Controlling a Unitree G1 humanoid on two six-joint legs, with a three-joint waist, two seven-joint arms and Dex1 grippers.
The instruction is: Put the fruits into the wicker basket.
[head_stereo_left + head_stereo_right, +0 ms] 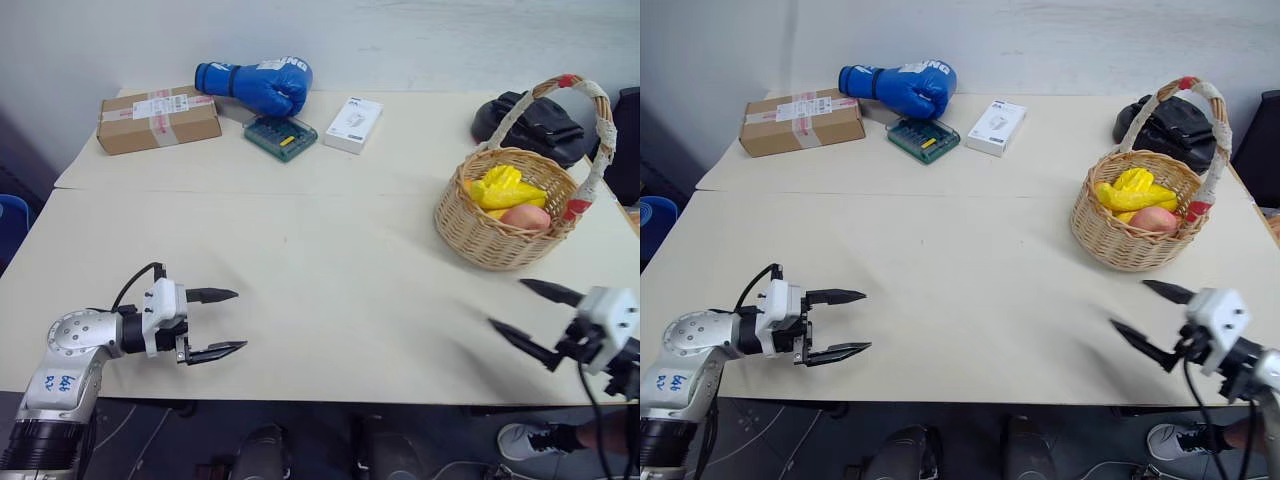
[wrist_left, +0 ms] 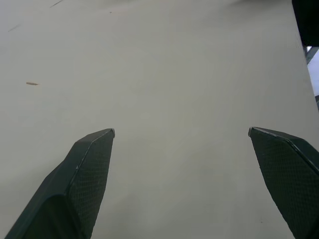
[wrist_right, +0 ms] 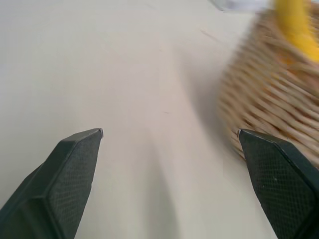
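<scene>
Head views: wicker basket at 2 o'clock on the worktop, holding the banana and peach. Left gripper at 8 o'clock and right gripper at 4 o'clock both hover with fingers spread wide, empty. The right wrist view adds the basket's woven wall just beside one finger; the left wrist view gives bare worktop between fingers.

Fruits in basket, table's right.
</scene>
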